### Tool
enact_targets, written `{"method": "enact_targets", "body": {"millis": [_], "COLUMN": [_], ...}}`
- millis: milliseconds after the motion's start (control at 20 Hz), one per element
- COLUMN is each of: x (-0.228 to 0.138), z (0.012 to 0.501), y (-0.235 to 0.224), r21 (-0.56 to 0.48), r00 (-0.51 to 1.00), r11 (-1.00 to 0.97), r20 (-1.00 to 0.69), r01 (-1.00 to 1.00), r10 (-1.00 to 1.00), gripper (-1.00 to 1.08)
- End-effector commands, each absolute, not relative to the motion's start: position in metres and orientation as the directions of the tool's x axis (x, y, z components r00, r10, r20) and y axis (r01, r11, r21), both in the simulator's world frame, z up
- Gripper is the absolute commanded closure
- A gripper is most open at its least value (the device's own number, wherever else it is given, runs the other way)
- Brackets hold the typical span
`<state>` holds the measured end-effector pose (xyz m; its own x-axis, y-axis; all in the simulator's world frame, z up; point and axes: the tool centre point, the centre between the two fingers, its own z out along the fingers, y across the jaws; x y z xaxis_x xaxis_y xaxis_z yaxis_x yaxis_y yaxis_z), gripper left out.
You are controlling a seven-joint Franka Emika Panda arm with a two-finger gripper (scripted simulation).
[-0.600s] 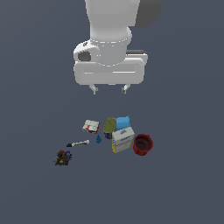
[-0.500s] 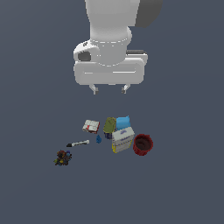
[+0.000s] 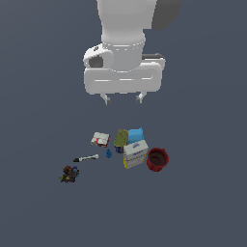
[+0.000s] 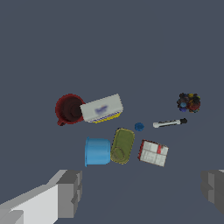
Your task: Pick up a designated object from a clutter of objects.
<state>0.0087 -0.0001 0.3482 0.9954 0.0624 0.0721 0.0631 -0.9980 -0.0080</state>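
Note:
The designated object point(image 3: 120, 138) is a small olive-green can with a dark lower end, lying in the clutter of objects between a light-blue cup point(image 3: 135, 135) and a white-red box point(image 3: 100, 139). The wrist view shows the can point(image 4: 122, 145) beside the light-blue cup point(image 4: 97, 152). My gripper point(image 3: 123, 100) hangs well above the pile, open and holding nothing. In the wrist view the gripper point(image 4: 142, 190) has its fingers point(image 4: 70, 192) spread wide, and the can lies a little beyond the gap.
A white box with a yellow edge point(image 3: 135, 153) touches the can's front, with a red bowl point(image 3: 157, 159) at its right in the exterior view. A tiny blue piece point(image 3: 109, 154), a black-white marker point(image 3: 86, 158) and a dark multicoloured clump point(image 3: 69, 174) trail off to the left.
The gripper has shifted slightly down and toward the exterior view's right. The objects have not moved.

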Motion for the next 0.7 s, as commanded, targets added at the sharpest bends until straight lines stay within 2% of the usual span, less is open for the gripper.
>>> {"method": "enact_targets", "body": {"millis": [0, 350, 650], "x": [0.009, 0.010, 0.012], "z": [0.348, 0.341, 0.311], "y": [0.001, 0.000, -0.001], "r21": [-0.008, -0.009, -0.011], "r00": [0.995, 0.996, 0.998], "r11": [-0.998, -0.998, -1.000], "r20": [0.074, 0.071, 0.062], "r01": [0.068, 0.058, 0.024], "r10": [0.067, 0.057, 0.023], "gripper": [-0.92, -0.92, -0.92]}}
